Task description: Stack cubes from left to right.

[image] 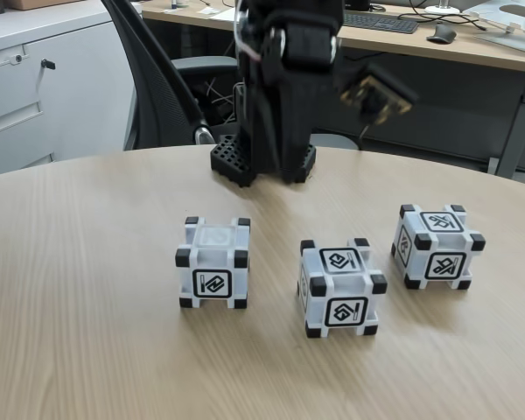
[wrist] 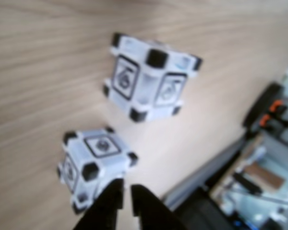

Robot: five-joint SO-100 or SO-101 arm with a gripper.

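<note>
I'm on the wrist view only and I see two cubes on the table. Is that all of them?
Observer: No. The fixed view shows three on the table: left cube, middle cube, right cube.
Operator: Any stacked yet?
Observer: None. All three rest on the table, apart from one another, in a loose row.
Operator: Is the row straight?
Observer: Not quite. In the fixed view the middle cube sits nearest the camera and the right cube farthest back.
Operator: Where does the arm stand?
Observer: Its base is behind the row, between the left and middle cubes in the fixed view.
</note>
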